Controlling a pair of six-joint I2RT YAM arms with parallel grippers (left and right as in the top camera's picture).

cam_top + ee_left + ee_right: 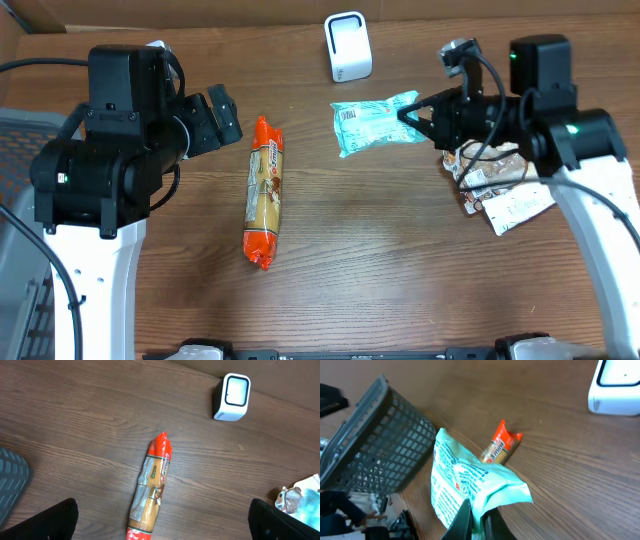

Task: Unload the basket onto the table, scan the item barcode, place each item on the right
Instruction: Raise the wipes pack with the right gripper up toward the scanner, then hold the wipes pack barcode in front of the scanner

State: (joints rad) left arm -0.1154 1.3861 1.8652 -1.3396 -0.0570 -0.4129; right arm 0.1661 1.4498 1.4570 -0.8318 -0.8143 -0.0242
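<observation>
Teal packet (pixel 372 122) hangs beside the scanner (pixel 348 46), pinched at one edge by the fully closed right gripper (pixel 407 113). Left gripper (pixel 226 116) stands wide and empty. Risk: the thin edge hold may let the packet sag or twist, turning its printed face off the scanner.

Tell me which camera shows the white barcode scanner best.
The left wrist view: the scanner appears whole and largest, its window facing the camera. The overhead view shows the scanner whole but smaller. The right wrist view catches only part of the scanner, cut off at the top right corner.
</observation>
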